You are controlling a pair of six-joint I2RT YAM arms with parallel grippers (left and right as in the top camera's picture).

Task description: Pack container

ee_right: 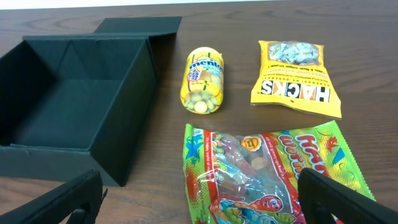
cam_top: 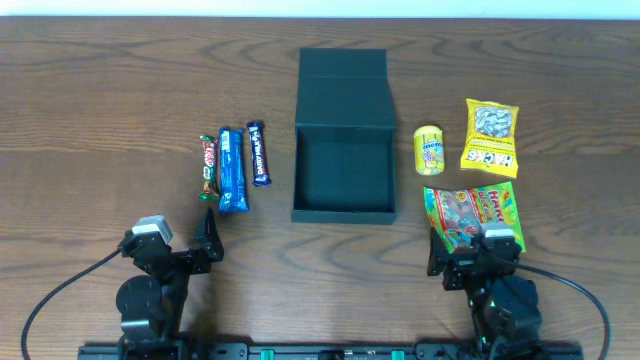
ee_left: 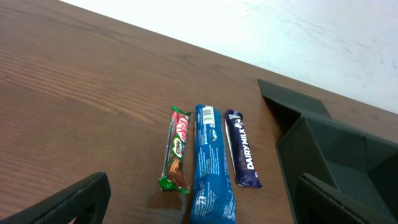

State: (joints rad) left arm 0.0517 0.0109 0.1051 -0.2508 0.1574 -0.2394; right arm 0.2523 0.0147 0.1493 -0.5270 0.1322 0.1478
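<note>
Teal-green and dark, the container (cam_top: 343, 212) sits mid-frame on the desk (cam_top: 100, 100), with its lid flap (cam_top: 343, 80) laid back toward the top edge. Both arms crouch low along the bottom edge. I see the left claw (cam_top: 208, 232) spread wide, aimed at three snacks lying side by side left of the box: a red-green bar (cam_top: 209, 166), a blue packet (cam_top: 232, 170) and a Dairy Milk bar (cam_top: 259, 153). The right claw (cam_top: 475, 242), also spread, hangs over the lower end of the gummy bag (cam_top: 472, 210). The Mentos tub (cam_top: 429, 150) and Hacks bag (cam_top: 490, 138) lie above it. A strip of wood separates the box walls from both groups.
</note>
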